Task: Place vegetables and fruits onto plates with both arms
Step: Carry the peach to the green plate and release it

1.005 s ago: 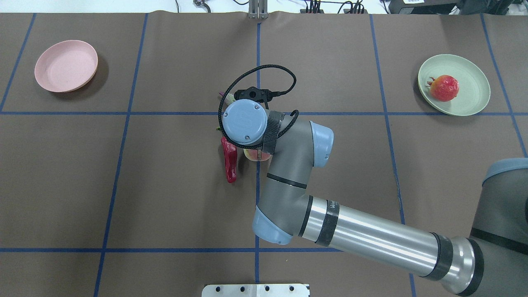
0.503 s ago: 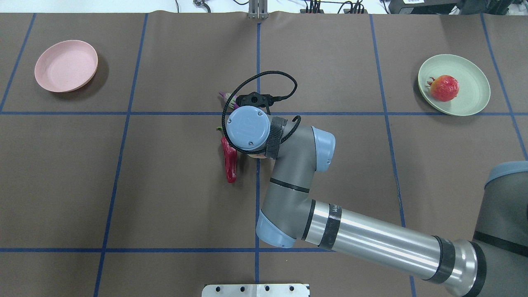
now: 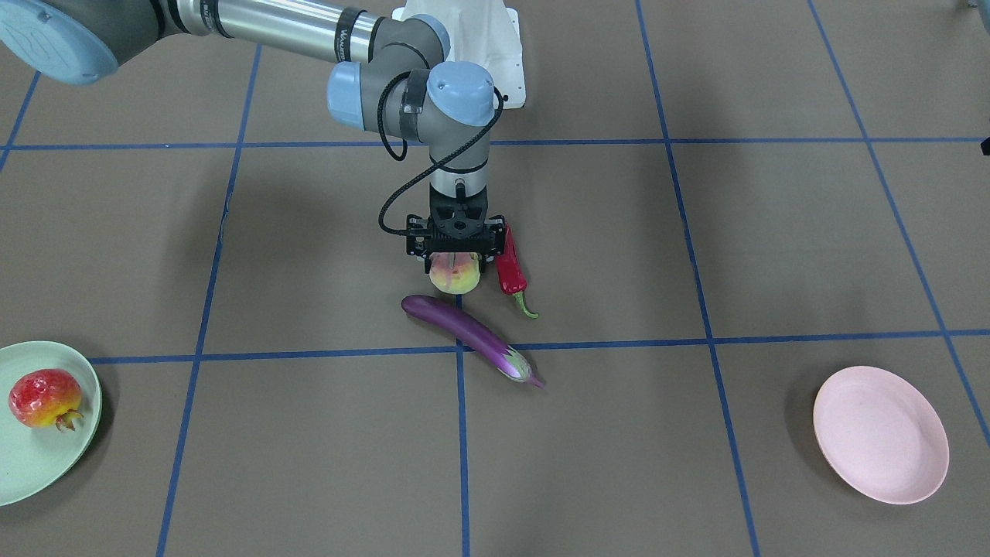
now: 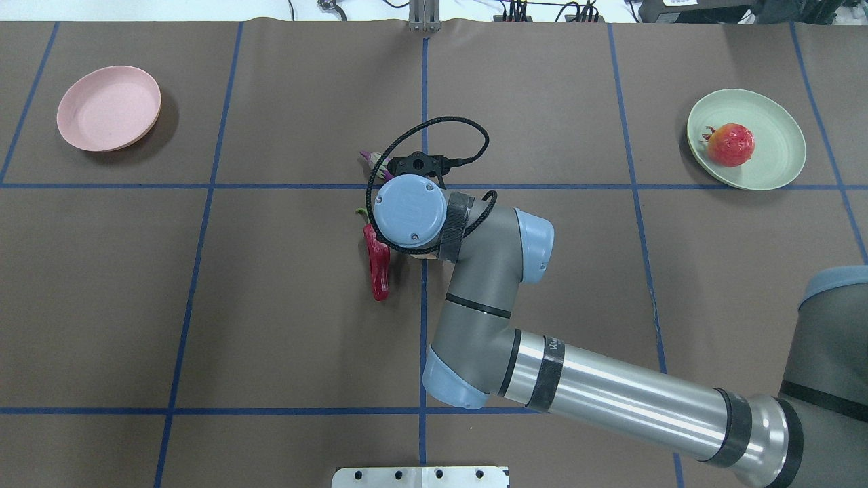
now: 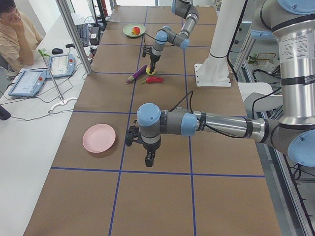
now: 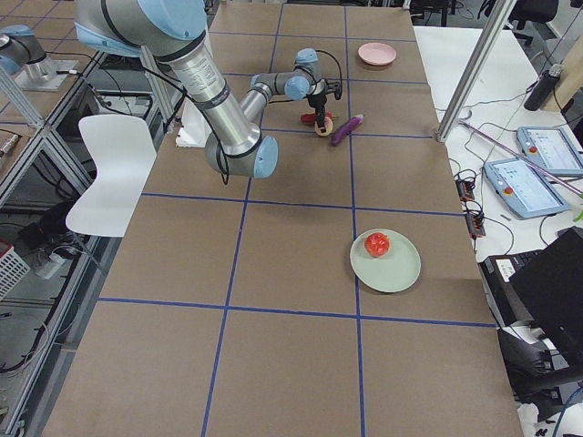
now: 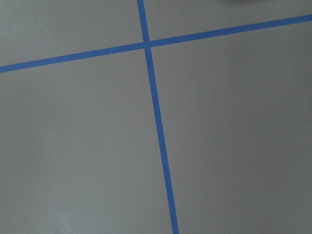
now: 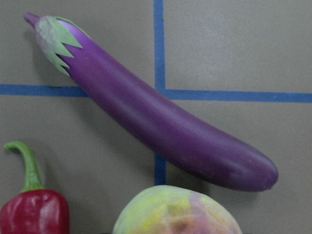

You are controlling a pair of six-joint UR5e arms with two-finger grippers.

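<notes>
**Step in hand: right arm taking the peach**

The right gripper [image 3: 455, 261] is standing upright over the peach [image 3: 455, 277], jaws straddling it; whether they are pressing, I cannot tell. Read from above, the chili [image 3: 510, 271] is lying at the peach's 9 o'clock and the eggplant [image 3: 468, 329] at 12. Next move, as I judge it: clamp, lift straight, carry toward 2 o'clock to the green plate [image 3: 46, 464]. The left gripper [image 5: 149, 160] is hovering near the pink plate [image 3: 880, 433]; whether its jaws are spread I cannot tell. The lettering on the arm's black band [image 4: 546, 366] is unreadable.
</notes>
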